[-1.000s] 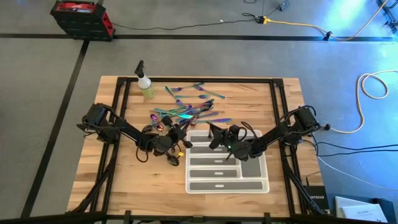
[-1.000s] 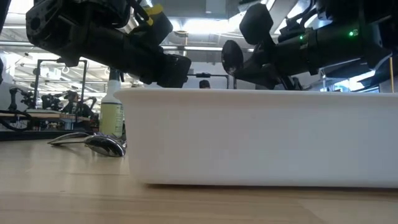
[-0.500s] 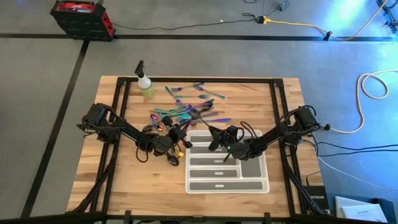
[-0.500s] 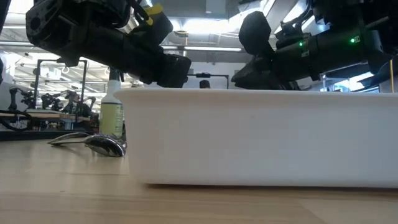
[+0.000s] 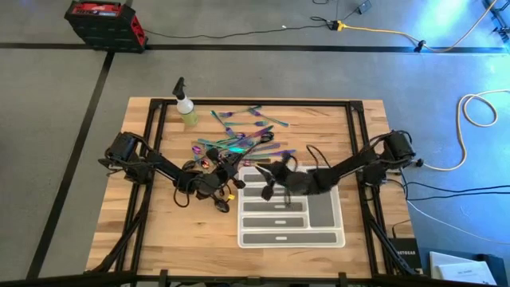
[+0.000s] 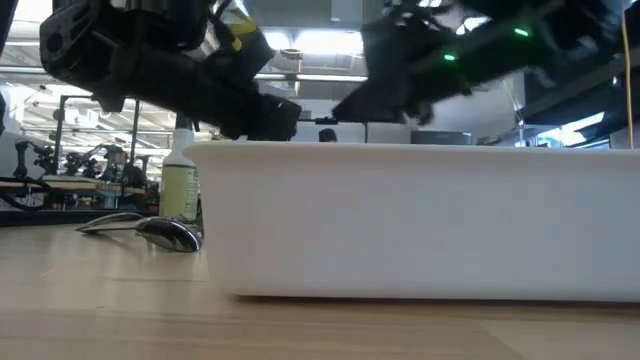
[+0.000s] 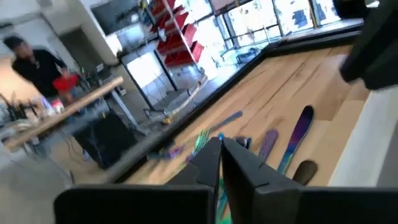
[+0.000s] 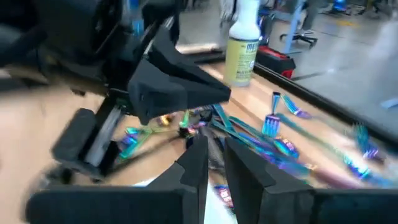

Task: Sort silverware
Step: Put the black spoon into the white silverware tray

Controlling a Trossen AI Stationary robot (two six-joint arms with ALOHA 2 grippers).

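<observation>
the silverware (image 5: 239,131) lay in a loose heap on the table (image 5: 151,231), between the spray bottle (image 5: 188,112) and the far end of the tray (image 5: 335,231), with one spoon (image 6: 160,232) lying on the wood beside the tray wall. the left gripper (image 5: 233,170) sat with fingers (image 7: 208,163) pressed together at the heap's near edge, just off the tray's corner. the right gripper (image 5: 269,180) hung over the tray's far compartments, its fingers (image 8: 198,158) a narrow gap apart, and i could not tell if anything was in them.
</observation>
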